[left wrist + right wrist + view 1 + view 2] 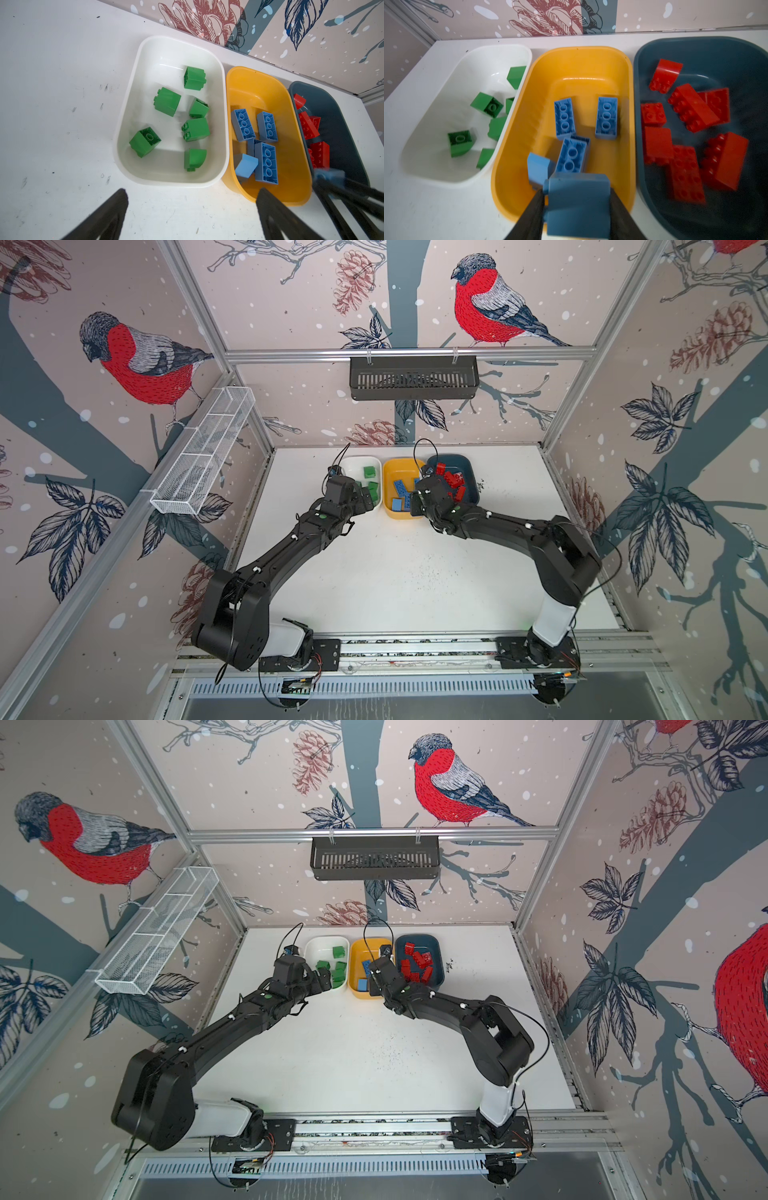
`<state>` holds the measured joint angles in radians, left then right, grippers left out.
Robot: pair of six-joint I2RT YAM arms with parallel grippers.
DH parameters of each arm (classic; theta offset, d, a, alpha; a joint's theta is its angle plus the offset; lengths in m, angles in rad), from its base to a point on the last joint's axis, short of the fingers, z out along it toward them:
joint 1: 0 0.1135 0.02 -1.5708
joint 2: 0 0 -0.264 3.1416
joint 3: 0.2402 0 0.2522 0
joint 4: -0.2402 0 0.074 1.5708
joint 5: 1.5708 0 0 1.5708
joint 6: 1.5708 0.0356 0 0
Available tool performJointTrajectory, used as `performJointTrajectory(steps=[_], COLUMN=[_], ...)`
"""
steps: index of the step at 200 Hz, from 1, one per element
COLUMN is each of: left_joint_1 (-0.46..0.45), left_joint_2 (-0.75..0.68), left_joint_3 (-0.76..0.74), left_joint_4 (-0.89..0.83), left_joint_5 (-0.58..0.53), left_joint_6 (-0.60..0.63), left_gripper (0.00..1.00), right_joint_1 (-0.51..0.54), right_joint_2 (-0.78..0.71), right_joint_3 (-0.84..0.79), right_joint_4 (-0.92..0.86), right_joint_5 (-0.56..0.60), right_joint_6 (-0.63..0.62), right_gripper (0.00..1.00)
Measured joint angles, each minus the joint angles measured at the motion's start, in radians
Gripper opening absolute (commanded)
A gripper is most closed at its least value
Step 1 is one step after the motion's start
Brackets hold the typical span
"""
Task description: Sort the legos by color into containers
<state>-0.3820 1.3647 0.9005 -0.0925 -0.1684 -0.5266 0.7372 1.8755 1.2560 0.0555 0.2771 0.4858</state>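
Three containers stand side by side at the back of the table. The white one (128, 99) holds several green legos (167, 101). Several blue legos (267, 126) lie in the yellow one (571, 62), and several red legos (693, 108) in the dark teal one (716, 52). My right gripper (577, 195) is shut on a blue lego (577, 207), over the near end of the yellow tub. In both top views it sits at that tub's front edge (415, 506). My left gripper (192, 192) is open and holds nothing, over the table in front of the white tub.
The back wall rises right behind the tubs. A black slotted basket (413, 377) hangs on it, and a white wire-mesh basket (208, 448) hangs on the left wall. The white tabletop (395, 572) stretches toward the arm bases.
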Motion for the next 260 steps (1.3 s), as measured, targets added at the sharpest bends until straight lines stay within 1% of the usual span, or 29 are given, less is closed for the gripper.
performJointTrajectory(steps=[16,27,47,54,60,74,93,116,127,128,130,132,163,190,209,235,260], left_joint_1=[0.000,0.000,0.002,0.002,0.002,0.002,0.003,0.005,0.006,0.006,0.007,0.007,0.009,0.009,0.011,0.011,0.011], left_joint_2=[-0.018,-0.029,-0.046,-0.048,-0.050,-0.050,-0.049,-0.042,-0.037,-0.037,-0.036,-0.035,-0.027,-0.022,-0.027,-0.063,-0.085], left_joint_3=[-0.009,-0.016,-0.028,-0.030,-0.031,-0.031,-0.031,-0.029,-0.025,-0.025,-0.024,-0.023,-0.010,-0.009,-0.012,-0.058,-0.117], left_joint_4=[-0.003,-0.009,-0.022,-0.026,-0.029,-0.030,-0.030,-0.031,-0.032,-0.032,-0.032,-0.032,-0.024,-0.024,-0.017,0.029,0.061], left_joint_5=[-0.020,-0.030,-0.048,-0.052,-0.055,-0.065,-0.079,-0.109,-0.129,-0.131,-0.134,-0.138,-0.177,-0.240,-0.292,-0.386,-0.504], left_joint_6=[-0.001,-0.002,-0.008,-0.008,-0.008,-0.016,-0.018,-0.019,-0.023,-0.023,-0.023,-0.023,-0.026,-0.035,-0.042,-0.039,-0.021], left_gripper=[0.97,0.97,0.97,0.97,0.97,0.97,0.97,0.97,0.97,0.97,0.97,0.97,0.97,0.97,0.97,0.97,0.97], right_joint_1=[-0.028,-0.043,-0.066,-0.072,-0.076,-0.081,-0.085,-0.098,-0.105,-0.106,-0.108,-0.110,-0.166,-0.274,-0.370,-0.529,-0.657], right_joint_2=[0.098,0.162,0.265,0.293,0.307,0.317,0.273,0.118,0.021,0.009,-0.003,-0.024,-0.310,-0.532,-0.669,-0.808,-0.869], right_joint_3=[0.118,0.199,0.346,0.389,0.416,0.449,0.425,0.279,0.179,0.166,0.153,0.130,-0.212,-0.460,-0.609,-0.799,-0.962], right_joint_4=[-0.018,-0.035,-0.083,-0.103,-0.121,-0.151,-0.160,-0.137,-0.095,-0.087,-0.083,-0.073,0.071,0.155,0.200,0.272,0.367], right_joint_5=[-0.024,-0.042,-0.084,-0.094,-0.098,-0.110,-0.119,-0.135,-0.114,-0.113,-0.110,-0.103,-0.006,0.087,0.121,0.168,0.187], right_joint_6=[-0.017,-0.020,-0.043,-0.047,-0.052,-0.071,-0.095,-0.120,-0.126,-0.126,-0.126,-0.127,-0.121,-0.088,-0.079,-0.065,-0.083], right_gripper=[0.43,0.48,0.61,0.68,0.71,0.75,0.78,0.87,0.91,0.92,0.98,1.00,0.99,0.99,1.00,1.00,1.00])
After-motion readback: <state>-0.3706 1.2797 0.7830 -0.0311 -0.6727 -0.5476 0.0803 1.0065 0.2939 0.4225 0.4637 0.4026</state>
